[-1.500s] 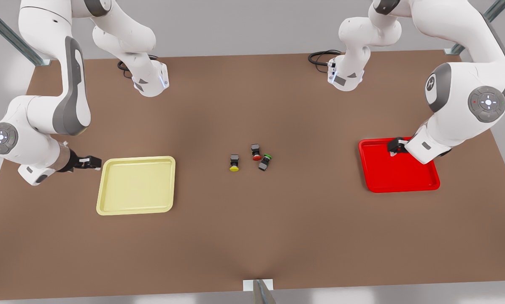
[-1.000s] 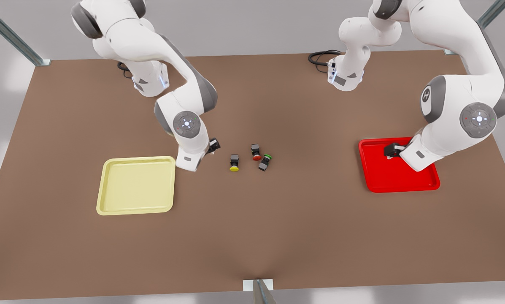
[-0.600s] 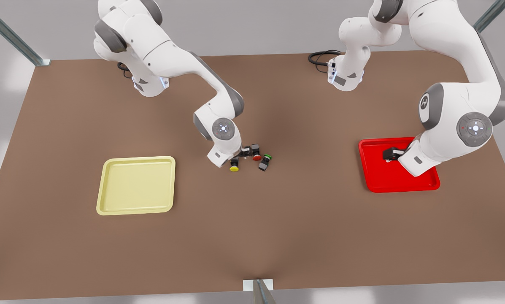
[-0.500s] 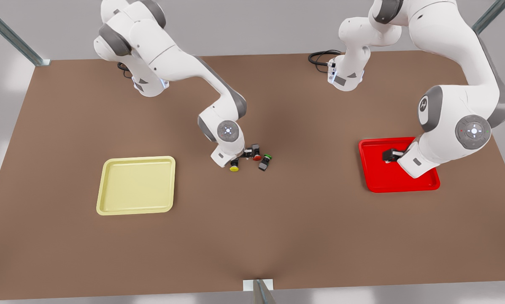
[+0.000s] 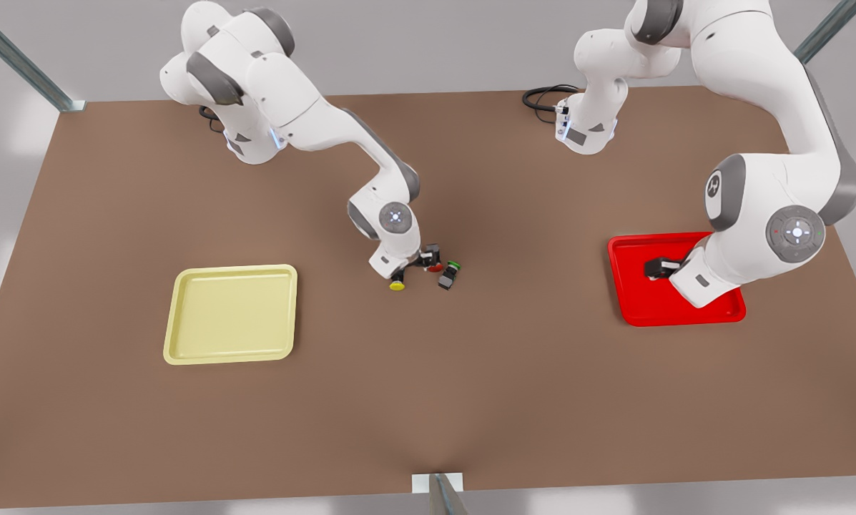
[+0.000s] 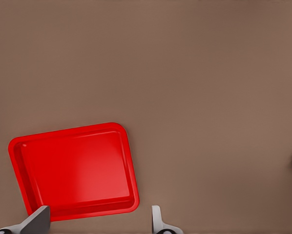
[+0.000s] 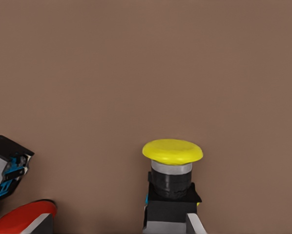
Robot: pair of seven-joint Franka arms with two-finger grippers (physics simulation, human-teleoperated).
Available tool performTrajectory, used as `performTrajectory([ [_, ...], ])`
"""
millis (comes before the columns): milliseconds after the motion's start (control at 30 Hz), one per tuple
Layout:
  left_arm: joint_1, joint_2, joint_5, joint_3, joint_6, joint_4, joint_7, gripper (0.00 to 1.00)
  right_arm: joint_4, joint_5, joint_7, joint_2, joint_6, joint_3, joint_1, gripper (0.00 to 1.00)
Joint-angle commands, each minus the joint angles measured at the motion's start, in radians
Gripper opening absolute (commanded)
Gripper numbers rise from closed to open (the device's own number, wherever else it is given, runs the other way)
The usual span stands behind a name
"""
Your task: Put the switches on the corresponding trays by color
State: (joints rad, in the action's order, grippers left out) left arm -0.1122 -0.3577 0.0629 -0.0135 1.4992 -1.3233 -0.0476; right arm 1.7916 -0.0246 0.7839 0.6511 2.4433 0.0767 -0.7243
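Right claw (image 5: 407, 266) beside yellow switch (image 7: 171, 187) (cap visible at wrist).

A brown matte table (image 5: 428, 400) covers most of the front view, its surface plain and evenly lit. Near the centre of the frame lies a small green-capped switch (image 5: 448, 275) with a dark grey boxy body, tipped on its side with the cap toward the upper right. A black cable (image 5: 542, 96) curls on the table's far edge, right of centre at the top. Grey metal struts (image 5: 20, 61) run diagonally across the upper left and upper right corners. A small pale bracket (image 5: 438, 483) with a grey post sits at the bottom centre edge. Behind the table stands a plain grey wall (image 5: 435, 43).
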Motion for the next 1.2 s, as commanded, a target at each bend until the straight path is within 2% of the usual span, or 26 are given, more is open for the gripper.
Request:
performTrajectory([
  [0, 0.000, 0.000, 0.000, 0.001, -0.001, -0.001, 0.000, 1.00, 0.000, 0.000, 0.000, -0.002, -0.003, 0.000, 0.002, 1.00],
  [100, -0.001, 0.002, -0.017, 0.000, -0.002, 0.000, 0.009, 1.00, 0.038, 0.002, -0.003, -0.053, -0.012, -0.008, 0.008, 1.00],
  [500, -0.003, -0.001, -0.018, 0.000, -0.001, -0.001, 0.011, 1.00, 0.078, 0.026, 0.000, -0.011, 0.045, -0.009, 0.016, 1.00],
  [533, -0.003, -0.004, -0.018, 0.000, -0.001, -0.001, 0.011, 1.00, 0.078, 0.026, -0.002, -0.011, 0.045, -0.011, 0.014, 0.97],
  [633, -0.001, -0.006, -0.018, 0.000, -0.001, -0.001, 0.011, 1.00, 0.077, 0.028, -0.002, -0.010, 0.045, -0.011, 0.014, 0.75],
  [667, -0.001, -0.006, -0.018, 0.000, -0.001, -0.001, 0.011, 1.00, 0.077, 0.028, -0.002, -0.010, 0.043, -0.011, 0.014, 0.75],
  [700, -0.001, -0.007, -0.018, 0.000, -0.001, -0.001, 0.011, 1.00, 0.074, 0.028, -0.002, -0.011, 0.031, -0.012, 0.016, 0.69],
  [1100, -0.001, -0.012, -0.020, 0.000, -0.001, -0.001, 0.009, 1.00, 0.068, 0.028, -0.018, -0.016, 0.029, -0.011, 0.022, 0.69],
  [1167, -0.001, -0.012, -0.020, 0.000, -0.001, -0.001, 0.009, 1.00, 0.066, 0.032, -0.032, -0.015, 0.028, -0.011, 0.022, 0.60],
])
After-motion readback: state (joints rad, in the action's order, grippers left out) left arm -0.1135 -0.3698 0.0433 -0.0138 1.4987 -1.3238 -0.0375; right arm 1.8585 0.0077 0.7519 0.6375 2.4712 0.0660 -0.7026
